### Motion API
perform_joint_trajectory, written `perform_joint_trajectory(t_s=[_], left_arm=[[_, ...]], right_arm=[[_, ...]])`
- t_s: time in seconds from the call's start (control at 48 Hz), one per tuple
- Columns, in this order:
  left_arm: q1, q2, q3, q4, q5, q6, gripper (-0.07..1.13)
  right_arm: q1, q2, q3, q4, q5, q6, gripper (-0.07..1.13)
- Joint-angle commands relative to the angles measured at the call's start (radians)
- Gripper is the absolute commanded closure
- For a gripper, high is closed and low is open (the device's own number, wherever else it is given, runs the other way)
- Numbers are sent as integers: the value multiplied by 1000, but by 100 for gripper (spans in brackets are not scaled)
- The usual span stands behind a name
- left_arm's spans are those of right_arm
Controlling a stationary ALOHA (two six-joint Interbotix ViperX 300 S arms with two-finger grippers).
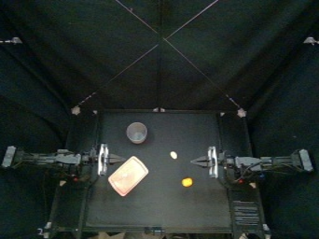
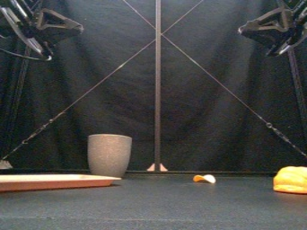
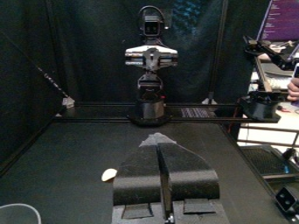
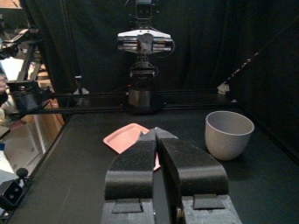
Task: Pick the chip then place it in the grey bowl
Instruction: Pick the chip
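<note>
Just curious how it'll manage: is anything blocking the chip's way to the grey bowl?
Nothing visible. Bare table lies between the chip and the grey bowl; the pink tray and the yellow toy sit nearer the front, off that line.

Grey bowl (image 3: 10, 210) cut off, corner; orange toy (image 2: 292, 180) cut, rt edge.

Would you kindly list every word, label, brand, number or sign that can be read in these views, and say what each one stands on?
There are none to read.
The grey cup, the pink tray, the small pale chip and the orange toy show plain surfaces, with no print or label visible in any view.
</note>
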Motion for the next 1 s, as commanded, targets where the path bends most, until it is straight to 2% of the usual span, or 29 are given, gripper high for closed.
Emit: perform_joint_trajectory(t_s=[0.021,0.188,0.417,0.521,0.625,0.729,0.917,1.0], left_arm=[[12,14,-11,-2,-3,0,102],[29,14,-2,-3,-5,-3,102],[57,15,14,-8,-9,-3,102],[77,15,26,-6,-11,-3,102],[97,17,37,-18,-11,-3,102],[115,15,46,-38,-11,-3,102],[129,15,66,-51,-11,0,102],[132,15,75,-49,-11,3,102]], right_arm=[[-14,35,-6,5,-9,6,105],[-80,146,-15,64,-20,46,104],[-252,350,-23,310,40,190,104],[-311,437,-43,336,152,238,103],[-337,525,-86,336,256,270,98],[-341,609,-149,333,327,279,84],[-354,710,-255,333,430,279,42],[-388,739,-301,331,494,273,32]])
